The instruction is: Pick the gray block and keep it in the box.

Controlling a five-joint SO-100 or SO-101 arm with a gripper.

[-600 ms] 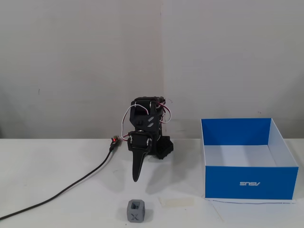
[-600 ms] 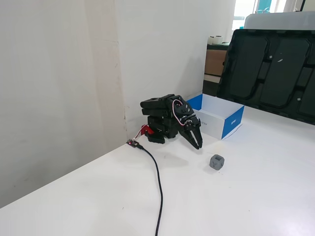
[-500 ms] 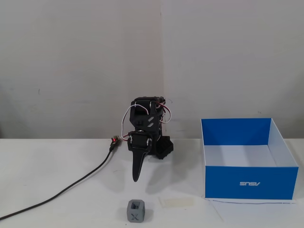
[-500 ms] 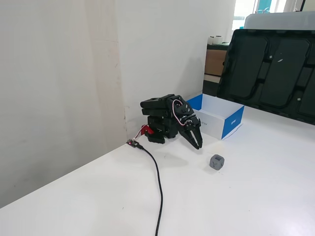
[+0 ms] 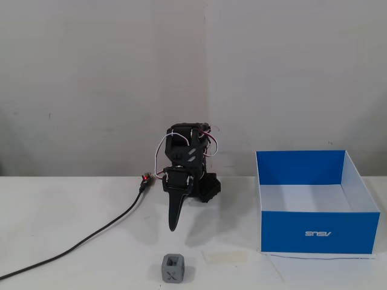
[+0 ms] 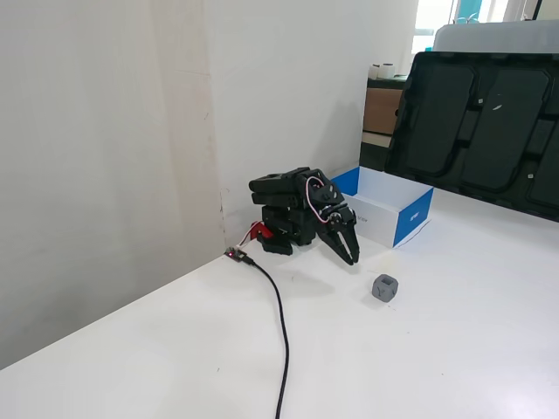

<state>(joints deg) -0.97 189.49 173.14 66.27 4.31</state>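
The gray block (image 5: 172,269) is a small cube with an X on its near face. It sits on the white table at the front, and it shows in the other fixed view (image 6: 384,287) too. The blue box (image 5: 317,232) with a white floor stands to the right and looks empty; it also shows in the other fixed view (image 6: 412,215). My black gripper (image 5: 173,226) hangs folded near the arm's base, fingers pointing down and together, a short way behind the block. It holds nothing. It also shows in the other fixed view (image 6: 352,258).
A black cable (image 5: 91,238) runs from the arm's base to the front left. A pale strip of tape (image 5: 225,257) lies on the table right of the block. A wall stands behind the arm. A large black panel (image 6: 480,131) leans beyond the box.
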